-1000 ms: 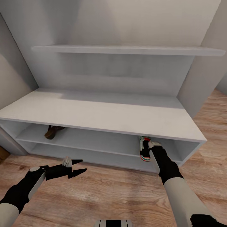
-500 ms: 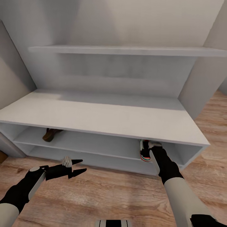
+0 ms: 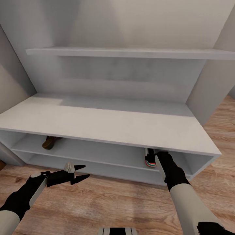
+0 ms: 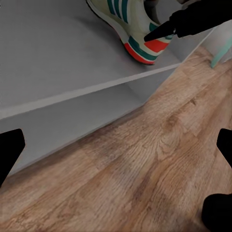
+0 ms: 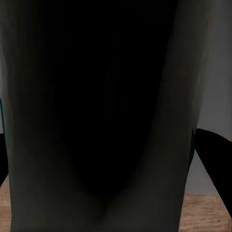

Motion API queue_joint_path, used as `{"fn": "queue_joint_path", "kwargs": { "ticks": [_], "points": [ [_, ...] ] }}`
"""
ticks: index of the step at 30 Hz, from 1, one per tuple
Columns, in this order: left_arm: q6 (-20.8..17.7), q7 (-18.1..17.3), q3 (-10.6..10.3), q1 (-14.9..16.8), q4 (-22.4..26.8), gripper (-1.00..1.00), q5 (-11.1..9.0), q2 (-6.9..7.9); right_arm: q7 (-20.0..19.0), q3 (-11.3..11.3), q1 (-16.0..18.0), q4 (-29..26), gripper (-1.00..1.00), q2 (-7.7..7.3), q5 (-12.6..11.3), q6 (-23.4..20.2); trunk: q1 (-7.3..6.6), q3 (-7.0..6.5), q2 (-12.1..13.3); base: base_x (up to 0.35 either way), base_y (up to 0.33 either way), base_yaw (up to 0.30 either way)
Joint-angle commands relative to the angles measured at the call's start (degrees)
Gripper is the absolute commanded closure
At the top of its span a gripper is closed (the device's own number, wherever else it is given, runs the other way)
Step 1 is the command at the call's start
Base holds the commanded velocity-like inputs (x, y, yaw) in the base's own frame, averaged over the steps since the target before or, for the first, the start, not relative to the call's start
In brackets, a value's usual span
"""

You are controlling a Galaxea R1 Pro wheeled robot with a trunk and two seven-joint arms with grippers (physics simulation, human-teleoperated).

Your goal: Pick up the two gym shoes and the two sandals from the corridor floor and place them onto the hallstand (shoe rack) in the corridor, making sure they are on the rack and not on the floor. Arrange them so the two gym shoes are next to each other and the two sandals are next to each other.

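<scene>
No brand name, label or lettering can be read on anything here. The gym shoe is a small white low sneaker with green side stripes and a red and green band at the heel; in the left wrist view its pale upper, dark green stripes and red-orange heel patch are sharp. It sits on the upper of the two open tiers of the hallstand, toward 4 o'clock in the head view, its heel at the shelf's front edge. The right gripper reaches under the flat top right against the shoe; one black fingertip touches the heel, but whether the jaws clamp the shoe cannot be told, and the right wrist camera gives only a dark, blurred close surface. A sandal, dark brown with a tan edge, lies on the same tier at about 8 o'clock, well apart from the sneaker and half hidden under the top. The left gripper hangs over the corridor floor at 7 o'clock, just before the rack's lower tier, its two black fingers spread and holding nothing. The floor is light brown plank with clear grain. The hallstand is pale grey, with a tall back panel and a long upper shelf.
</scene>
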State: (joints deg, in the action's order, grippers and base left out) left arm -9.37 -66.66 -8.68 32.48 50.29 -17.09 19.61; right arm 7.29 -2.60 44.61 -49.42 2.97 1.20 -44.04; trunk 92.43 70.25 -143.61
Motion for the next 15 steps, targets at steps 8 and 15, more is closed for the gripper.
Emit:
{"fn": "queue_joint_path", "kwargs": {
  "ticks": [8, 15],
  "points": [
    [-0.63, -0.05, -0.28, 0.04, -0.01, -1.00, -0.58, 0.08, 0.09, -0.10, 0.04, -0.06, 1.00, 0.05, 0.12, -0.26, -0.01, 0.05, -0.02, 0.035, 0.000, 0.000],
    [-0.62, -0.05, -0.26, 0.04, -0.01, -1.00, -0.58, 0.08, 0.08, -0.10, 0.03, -0.06, -1.00, 0.03, 0.12, -0.26, -0.01, 0.05, -0.02, 0.003, 0.000, 0.000]
  ]
}}
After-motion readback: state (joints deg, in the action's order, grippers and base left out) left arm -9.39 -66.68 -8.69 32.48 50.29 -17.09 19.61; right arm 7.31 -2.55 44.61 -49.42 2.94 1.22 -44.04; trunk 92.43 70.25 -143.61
